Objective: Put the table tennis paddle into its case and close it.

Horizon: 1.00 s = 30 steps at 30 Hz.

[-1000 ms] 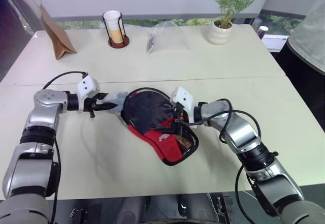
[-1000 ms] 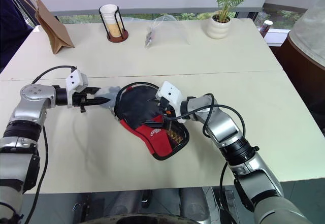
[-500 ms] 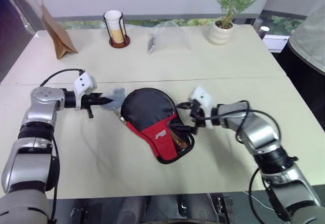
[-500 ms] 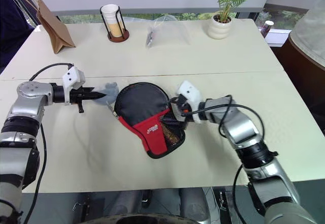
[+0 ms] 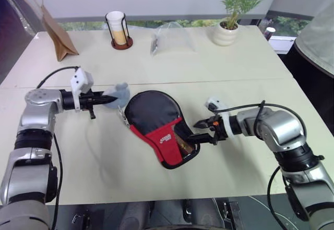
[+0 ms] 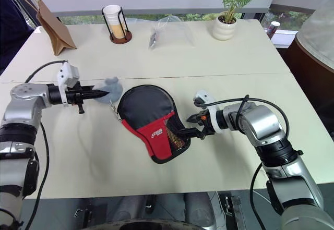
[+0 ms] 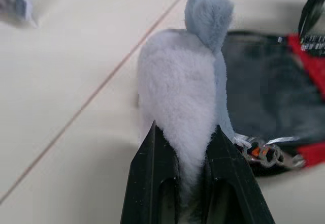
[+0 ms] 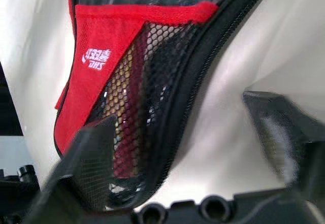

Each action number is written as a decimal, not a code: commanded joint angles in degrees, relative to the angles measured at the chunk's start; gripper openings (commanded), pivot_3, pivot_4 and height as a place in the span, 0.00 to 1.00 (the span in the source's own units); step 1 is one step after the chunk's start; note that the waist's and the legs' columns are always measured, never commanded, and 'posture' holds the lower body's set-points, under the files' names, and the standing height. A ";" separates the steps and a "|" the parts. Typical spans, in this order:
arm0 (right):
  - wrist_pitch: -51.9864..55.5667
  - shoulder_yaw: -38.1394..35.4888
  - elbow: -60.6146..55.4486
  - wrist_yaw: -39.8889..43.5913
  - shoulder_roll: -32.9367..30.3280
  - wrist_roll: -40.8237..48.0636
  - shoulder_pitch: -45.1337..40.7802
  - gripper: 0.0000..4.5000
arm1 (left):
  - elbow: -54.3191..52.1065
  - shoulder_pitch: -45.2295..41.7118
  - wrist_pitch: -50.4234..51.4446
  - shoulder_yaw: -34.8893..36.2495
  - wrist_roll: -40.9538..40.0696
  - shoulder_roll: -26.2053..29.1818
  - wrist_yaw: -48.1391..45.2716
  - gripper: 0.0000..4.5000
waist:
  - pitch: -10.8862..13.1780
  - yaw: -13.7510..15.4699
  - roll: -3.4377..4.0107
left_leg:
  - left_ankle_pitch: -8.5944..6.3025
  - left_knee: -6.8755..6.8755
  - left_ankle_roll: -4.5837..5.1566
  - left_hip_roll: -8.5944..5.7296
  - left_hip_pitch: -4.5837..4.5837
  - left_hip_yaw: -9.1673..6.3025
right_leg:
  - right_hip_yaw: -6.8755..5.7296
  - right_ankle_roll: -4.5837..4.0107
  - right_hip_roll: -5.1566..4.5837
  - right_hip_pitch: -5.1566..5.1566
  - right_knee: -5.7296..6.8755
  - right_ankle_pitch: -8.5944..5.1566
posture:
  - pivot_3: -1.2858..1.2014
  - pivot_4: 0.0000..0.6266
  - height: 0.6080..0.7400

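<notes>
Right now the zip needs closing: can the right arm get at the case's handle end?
Probably yes. The right tool hangs open beside the mesh-pocket handle end of the black and red fabric paddle-shaped case, with nothing between them.

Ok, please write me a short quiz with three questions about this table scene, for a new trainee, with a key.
1. True or false: the case hangs in the air.
2. What does the left claw pinch?
A. fluffy grey-blue tag
B. paper bag
C. plant pot
3. Fill in: behind the case's mesh pocket shows the paddle's ____.

Key:
1. False, it lies on the table.
2. A, fluffy grey-blue tag.
3. Handle.
</notes>
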 commanded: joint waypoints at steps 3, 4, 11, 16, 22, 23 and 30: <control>-0.03 3.19 1.68 0.99 0.73 0.41 -1.01 0.37 | -5.79 2.39 4.06 0.73 -0.78 1.90 1.07 0.28 | 0.00 0.05 0.00 | 0.00 0.00 0.00 0.00 0.00 0.00 | 0.00 0.00 0.01 0.00 0.00 0.00 | 0.52 0.24 1.00; -0.13 3.51 1.78 1.15 0.67 0.41 -1.14 0.35 | -6.88 3.03 4.74 0.44 -0.78 2.10 0.91 0.41 | 0.00 0.12 0.00 | 0.00 0.00 0.00 0.00 0.00 0.00 | 0.01 0.00 0.01 0.01 0.00 0.00 | 0.52 0.24 1.00; 0.19 5.15 1.96 1.41 1.52 0.44 -1.87 0.35 | -7.86 4.91 1.89 -0.16 1.52 3.75 2.20 0.99 | 0.00 0.08 0.00 | 0.00 -0.01 0.00 0.00 0.00 -0.01 | 0.00 -0.01 0.01 0.00 -0.01 0.01 | 0.52 0.24 1.00; 0.55 5.11 3.16 1.00 2.26 0.26 -2.94 0.35 | -7.27 4.59 2.07 1.88 0.36 6.19 2.25 0.99 | 0.00 -0.08 0.00 | 0.00 -0.03 -0.01 0.02 0.02 -0.01 | 0.01 -0.02 0.02 -0.01 -0.01 0.01 | 0.52 0.24 1.00; 1.30 4.86 3.80 1.30 2.23 0.64 -3.65 0.35 | -9.83 5.72 5.84 4.67 -3.08 8.58 1.29 0.99 | 0.00 -0.03 0.00 | 0.00 -0.04 0.00 0.03 0.02 -0.01 | 0.01 -0.02 0.03 -0.02 -0.01 0.01 | 0.52 0.24 1.00; 2.10 4.60 4.11 1.09 2.61 0.94 -3.80 0.35 | -10.49 5.93 6.35 4.97 -3.56 8.65 1.39 0.99 | 0.00 0.00 0.00 | 0.00 -0.04 -0.01 0.03 0.02 -0.01 | 0.01 -0.02 0.03 -0.01 -0.01 0.01 | 0.52 0.24 1.00; 7.25 3.02 6.23 -1.14 6.00 2.55 -5.32 0.23 | -15.92 7.15 9.00 5.73 -5.53 8.22 2.89 1.00 | 0.00 -0.02 0.00 | 0.00 -0.04 -0.01 0.03 0.02 -0.02 | 0.02 -0.03 0.03 -0.01 -0.02 0.02 | 0.52 0.24 1.00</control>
